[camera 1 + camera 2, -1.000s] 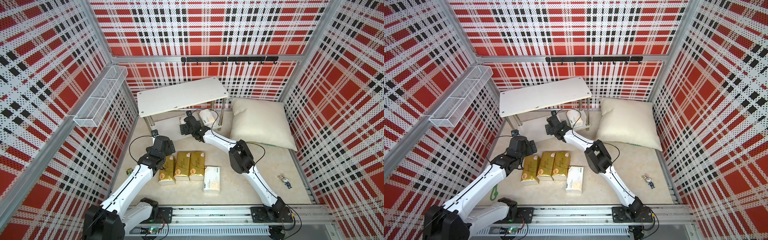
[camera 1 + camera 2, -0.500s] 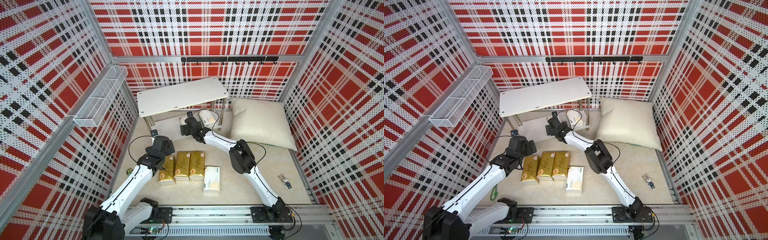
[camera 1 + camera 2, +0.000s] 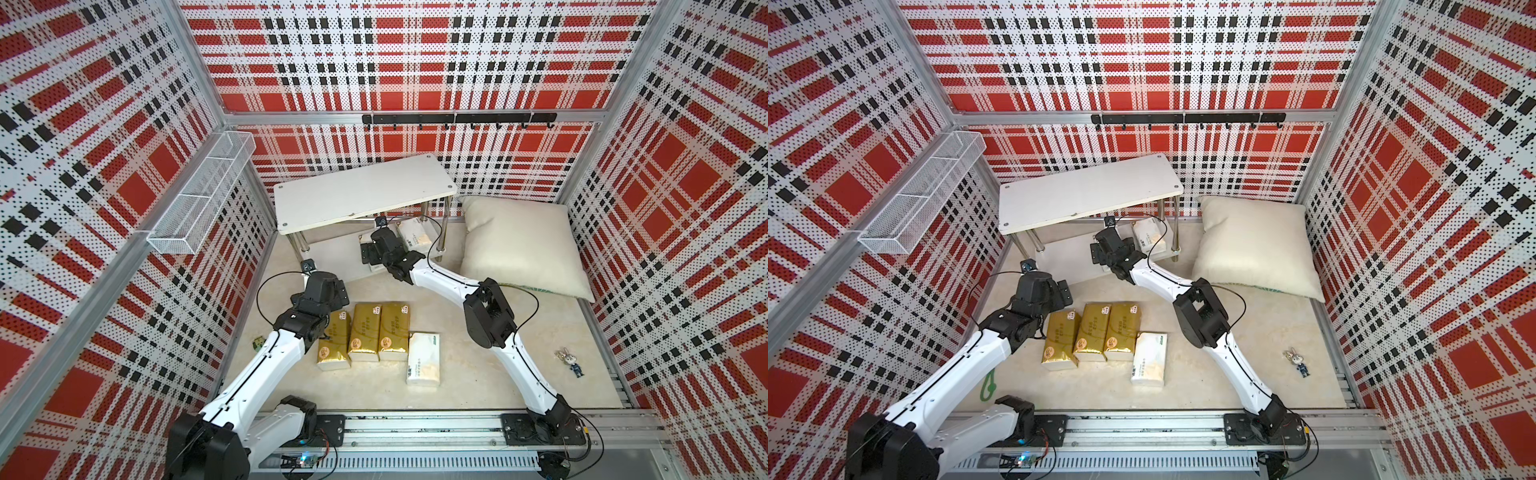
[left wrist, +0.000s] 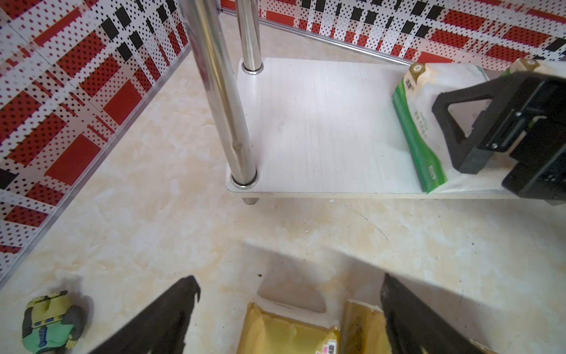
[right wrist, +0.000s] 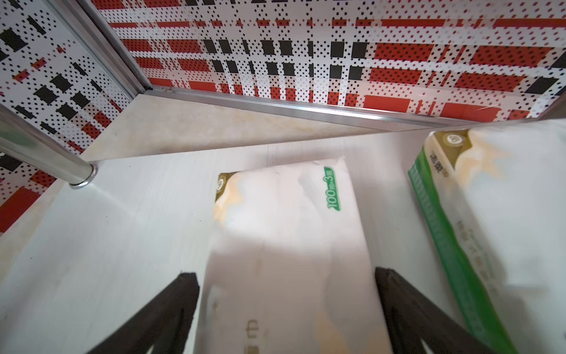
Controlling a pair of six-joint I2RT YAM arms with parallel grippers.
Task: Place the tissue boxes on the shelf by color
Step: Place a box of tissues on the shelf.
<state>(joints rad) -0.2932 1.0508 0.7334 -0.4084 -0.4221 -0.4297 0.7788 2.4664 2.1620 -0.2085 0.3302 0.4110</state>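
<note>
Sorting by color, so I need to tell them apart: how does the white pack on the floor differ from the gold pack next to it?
The white pack has peach print and a green label; the gold pack is shiny with round logos. The white pack lies nearer the robot's base, the gold pack nearer the shelf. Both are soft bricks lying flat on the floor, side by side.

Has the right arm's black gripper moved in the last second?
Yes, slightly: the right gripper has risen a little, still at the white shelf.
</note>
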